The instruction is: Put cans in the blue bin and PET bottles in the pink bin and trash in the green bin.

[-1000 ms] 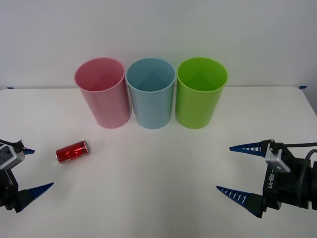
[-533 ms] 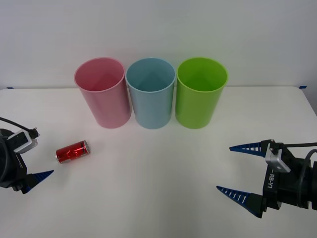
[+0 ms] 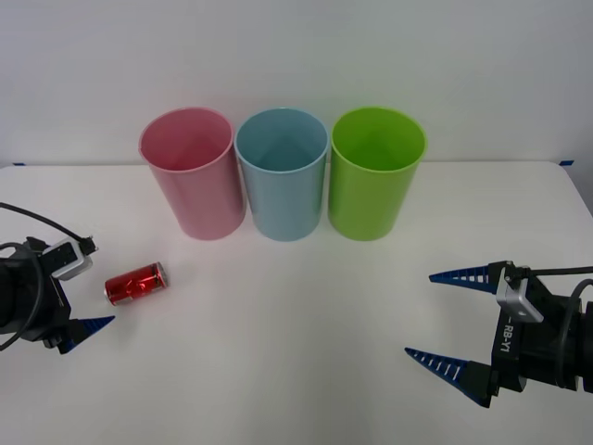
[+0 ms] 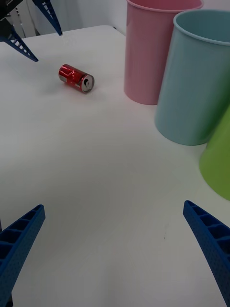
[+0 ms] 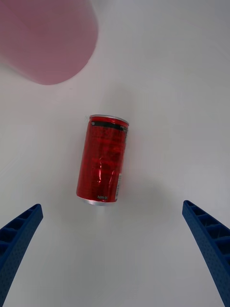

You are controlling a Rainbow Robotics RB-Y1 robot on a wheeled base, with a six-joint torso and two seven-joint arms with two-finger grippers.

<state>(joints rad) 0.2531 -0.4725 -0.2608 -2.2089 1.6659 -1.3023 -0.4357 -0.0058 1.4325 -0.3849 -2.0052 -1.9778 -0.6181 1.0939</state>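
A small red can (image 3: pixel 135 283) lies on its side on the white table, in front and to the left of the pink bin (image 3: pixel 193 185). The blue bin (image 3: pixel 282 190) and the green bin (image 3: pixel 373 190) stand beside it in a row at the back. My left gripper (image 3: pixel 88 292) is open just left of the can and points at it. In the left wrist view the can (image 5: pixel 103 160) lies lengthwise ahead of the gap between the spread blue fingers (image 5: pixel 19 240). My right gripper (image 3: pixel 419 315) hangs open at the front right, far from the can. No PET bottles or trash are in view.
The white table (image 3: pixel 296 306) stretches bare between the can and the right gripper. From the right wrist view, the can (image 4: pixel 75 78) lies beyond open tabletop, with the left gripper (image 4: pixel 36 31) behind it and the pink bin (image 4: pixel 148 53) nearby.
The left gripper has moved forward and to the right, closing in on the can. The can, the bins and the right arm have stayed still.
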